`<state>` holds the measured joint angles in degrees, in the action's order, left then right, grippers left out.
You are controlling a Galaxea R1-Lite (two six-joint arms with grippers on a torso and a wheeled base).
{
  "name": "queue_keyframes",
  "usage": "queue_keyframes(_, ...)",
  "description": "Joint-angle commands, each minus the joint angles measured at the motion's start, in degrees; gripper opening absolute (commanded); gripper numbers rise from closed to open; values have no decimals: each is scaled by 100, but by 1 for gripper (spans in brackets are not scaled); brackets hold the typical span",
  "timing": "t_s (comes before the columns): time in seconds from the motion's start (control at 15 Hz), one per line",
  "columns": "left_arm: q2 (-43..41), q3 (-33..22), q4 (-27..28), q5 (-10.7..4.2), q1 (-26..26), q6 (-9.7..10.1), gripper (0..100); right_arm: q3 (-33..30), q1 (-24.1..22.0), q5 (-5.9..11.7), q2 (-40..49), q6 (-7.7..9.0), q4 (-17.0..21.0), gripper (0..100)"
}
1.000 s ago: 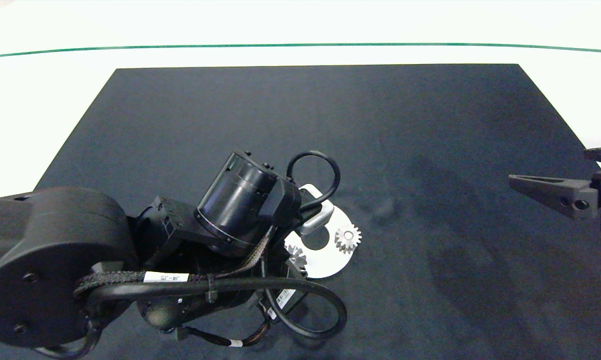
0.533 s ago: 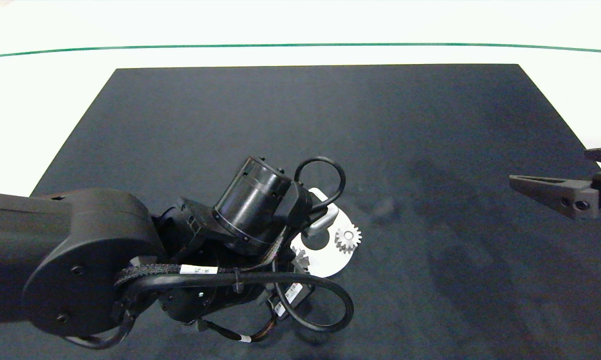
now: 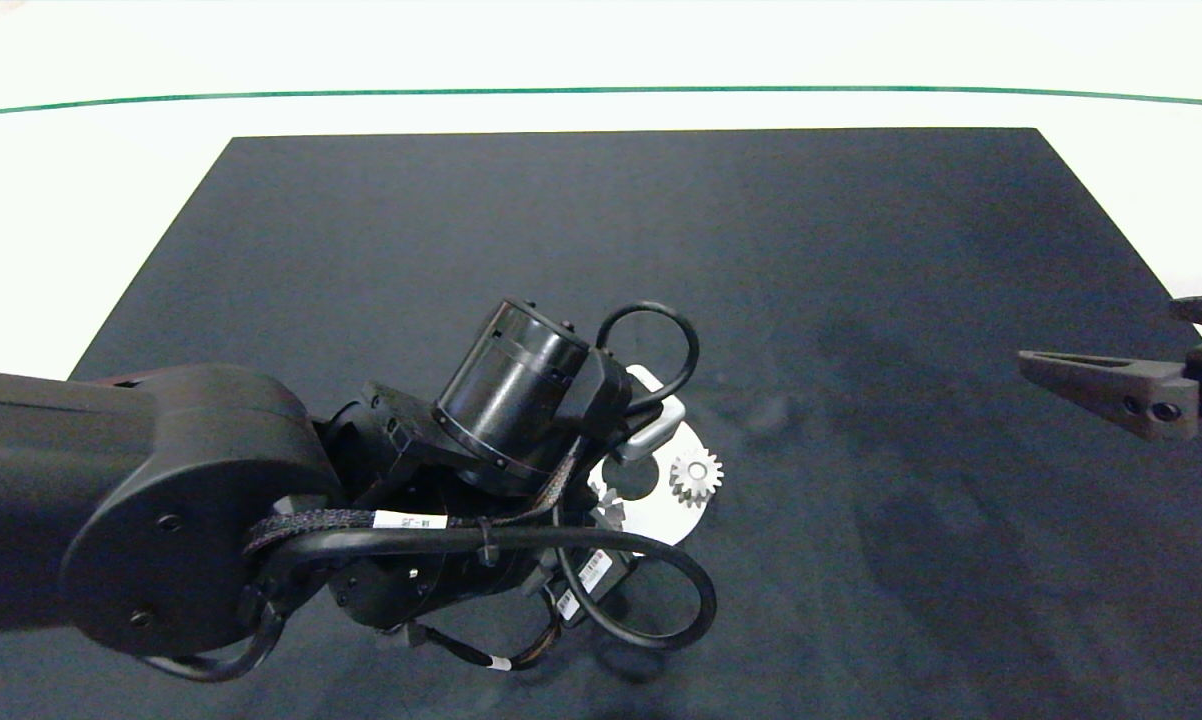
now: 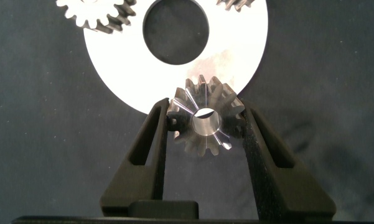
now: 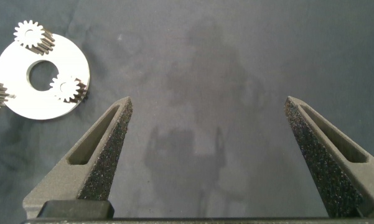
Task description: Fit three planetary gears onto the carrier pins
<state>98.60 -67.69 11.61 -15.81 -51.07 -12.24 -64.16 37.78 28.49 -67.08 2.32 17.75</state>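
On the bench, toward the near edge of the dark mat (image 3: 661, 250), left of its middle:
Carrier: flat white round disc (image 4: 130, 74) with a large centre hole, lying flat on the mat.
Gear one: small silver metal spur gear (image 3: 695, 476), seated on the disc at its right side, a pale pin end showing in its centre.
Gear two: second silver spur gear (image 3: 609, 506), on the disc's far-left part, hidden under the left arm in the head view.
Gear three: third silver spur gear (image 4: 206, 123), at the disc's rim, overlapping its edge; tilted, the shiny inner wall visible in its empty bore.
Left tool (image 4: 205, 121): clenched on gear three, one finger against each side of the teeth.
Right tool (image 5: 208, 124): released, fingers spread wide, over bare mat near the right edge of the bench, well apart from the disc.
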Motion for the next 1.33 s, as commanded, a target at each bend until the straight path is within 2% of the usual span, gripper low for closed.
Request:
queue_keyframes(0.07, 89, -33, 8, -10, 9, -15, 16, 0, 1, 16, 2, 23, 9, 100)
queue_keyframes(0.33, 160, -86, 8, -10, 106, -112, 16, 9, 1, 16, 11, 41, 9, 100)
queue_keyframes(0.47, 169, -86, 8, -10, 211, -235, 16, 9, 10, 16, 11, 50, 9, 100)
queue_keyframes(1.33, 116, -16, 8, -18, 220, -200, 16, 9, 72, 25, 64, 50, 9, 100)
